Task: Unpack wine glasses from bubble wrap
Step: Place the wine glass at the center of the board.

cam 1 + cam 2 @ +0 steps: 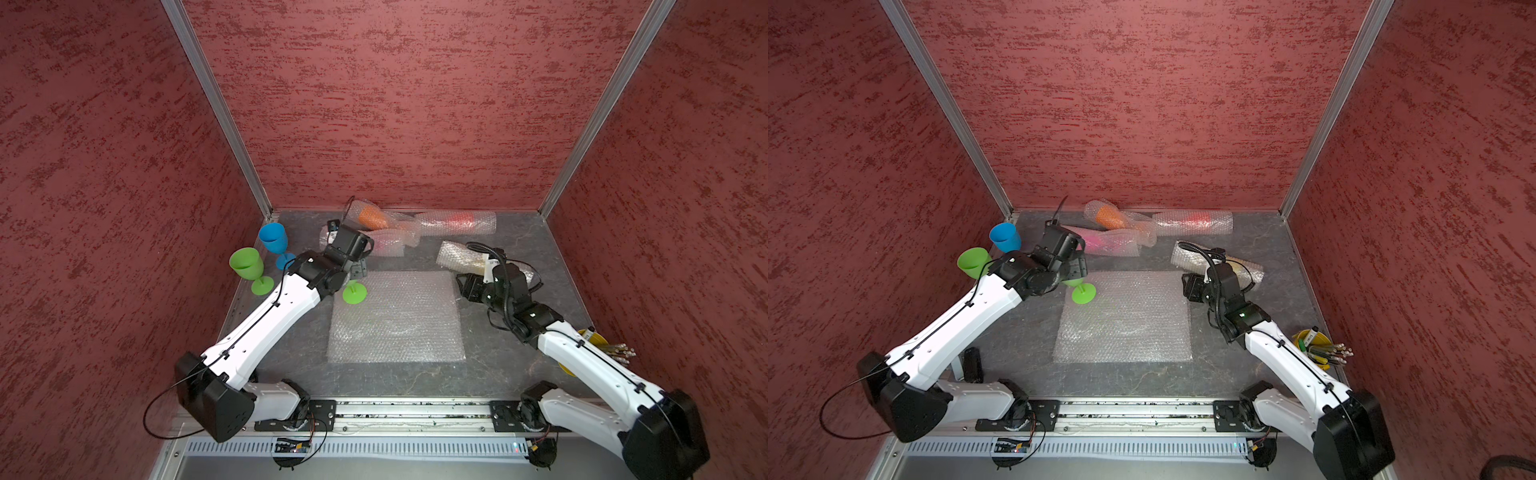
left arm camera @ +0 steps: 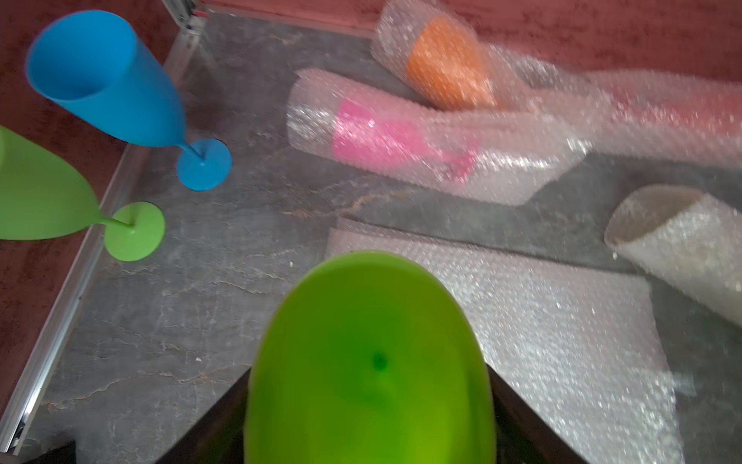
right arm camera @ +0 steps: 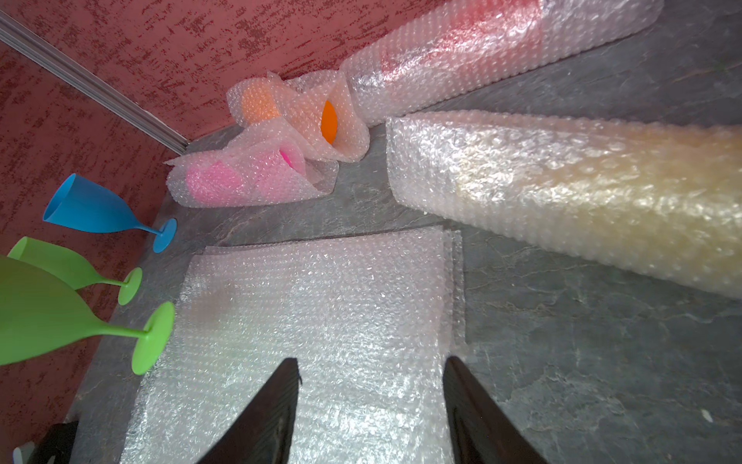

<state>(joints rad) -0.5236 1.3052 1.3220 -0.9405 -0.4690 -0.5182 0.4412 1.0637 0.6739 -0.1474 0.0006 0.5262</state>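
The left jaws grip the bowl of the held green goblet (image 2: 369,361), which fills the gap between them in the left wrist view. The right jaws stand apart with nothing between them, hanging over the right edge of the flat bubble wrap sheets (image 1: 397,318).

In both top views the held green goblet leans over, its round foot at the far left corner of those sheets. I cannot tell whether the foot touches the wrap or hangs just above it. On the far left of the tabletop (image 1: 498,365), the standing green goblet (image 1: 247,264) and the blue goblet (image 1: 273,237) are upright and bare, close together.

The step in hand looks like setting this freed goblet down with those two. The next move calls for bringing the stem upright and landing the foot flat on bare tabletop, clear of the sheet edge and of both neighbours. Only then should the jaws let go.

Four goblets lie wrapped at the far side: the pink roll (image 2: 381,140), the orange roll (image 2: 449,68), the red roll (image 1: 457,222), and the yellowish roll (image 3: 582,193) nearest the right jaws. That last one is probably the next to open.
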